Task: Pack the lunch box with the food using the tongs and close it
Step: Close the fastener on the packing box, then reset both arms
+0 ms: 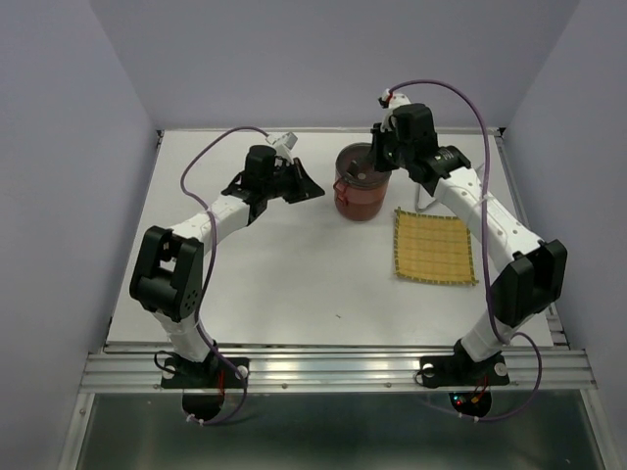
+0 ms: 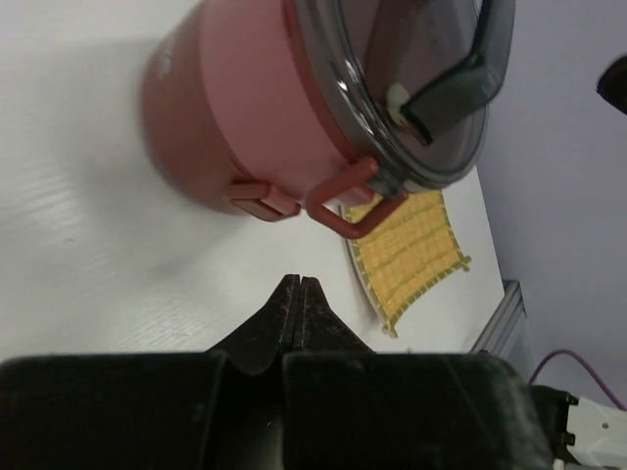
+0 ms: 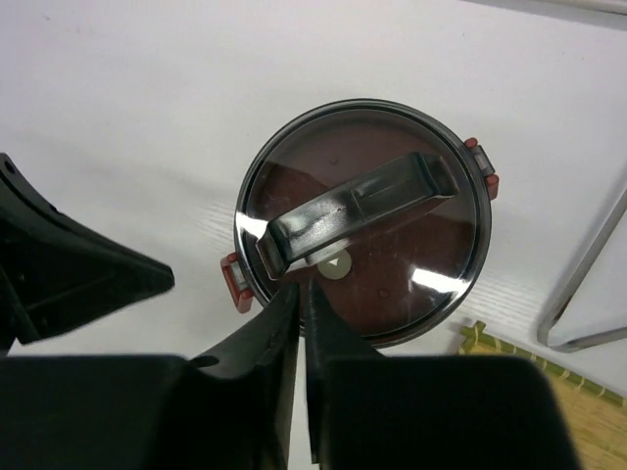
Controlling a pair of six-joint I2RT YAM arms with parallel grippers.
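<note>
Closing step, by the look of it. The lunch box (image 1: 361, 191) stands stacked at the back middle of the table (image 1: 274, 284), with its lid (image 3: 392, 255) already on top and the dark handle (image 3: 353, 208) lying across it. No food shows anywhere outside, so packing is probably done, though the inside can't be checked through the lid. The right gripper (image 3: 302, 294) hangs over the near rim of the lid by one end of the handle; its fingers are all but together with nothing between them, and I can't tell whether they touch the lid. The left gripper (image 2: 297, 292) is pressed together and empty, raised beside the box and apart from it. The tongs (image 3: 547, 335) lie on the table right of the box, behind the yellow mat (image 1: 434, 247), not held. A red side clasp (image 2: 343, 201) seems to stick out loose. The next move likely calls for pressing the lid down square and snapping the clasps, with the left arm steadying the box so it doesn't slide.
</note>
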